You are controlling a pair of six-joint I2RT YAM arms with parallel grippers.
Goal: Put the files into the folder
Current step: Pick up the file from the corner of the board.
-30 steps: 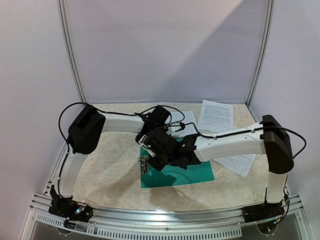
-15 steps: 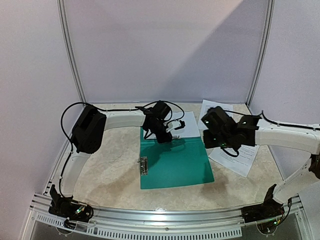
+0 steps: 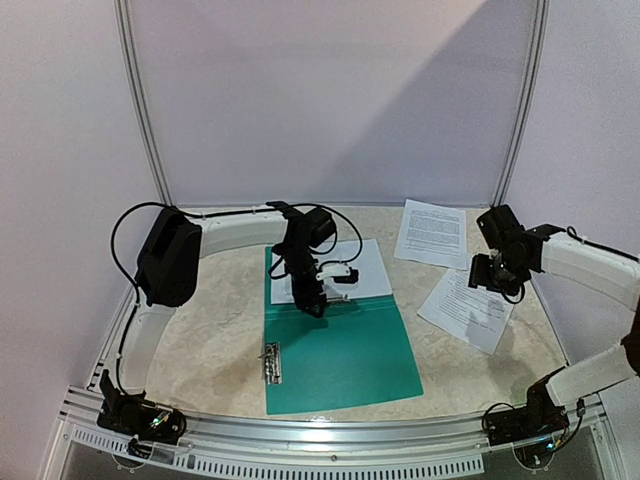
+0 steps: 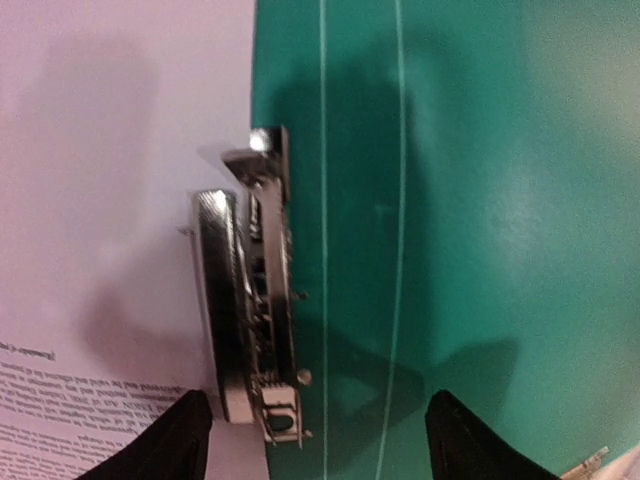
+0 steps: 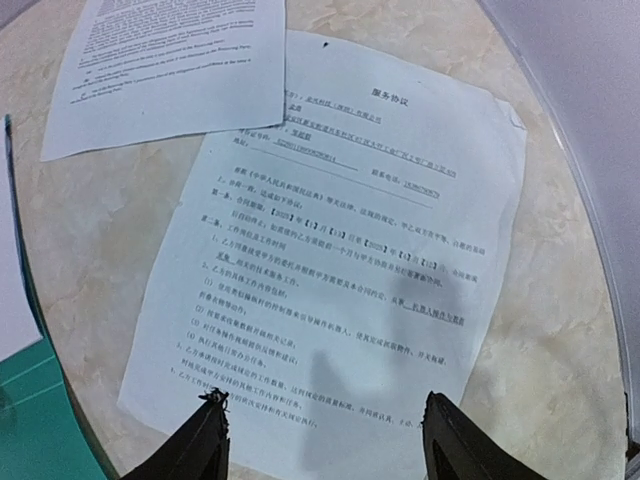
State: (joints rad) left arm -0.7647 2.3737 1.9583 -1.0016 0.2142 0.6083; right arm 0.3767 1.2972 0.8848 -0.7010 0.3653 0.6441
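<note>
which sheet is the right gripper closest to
The near-right sheet, angled beside the folder; the right gripper hovers over it. The far-right sheet and the middle sheet lie farther back.

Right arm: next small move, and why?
Probably lower the right gripper onto the near loose sheet beneath it: its jaws stand open, and that sheet and the far sheet lie outside the open folder.
</note>
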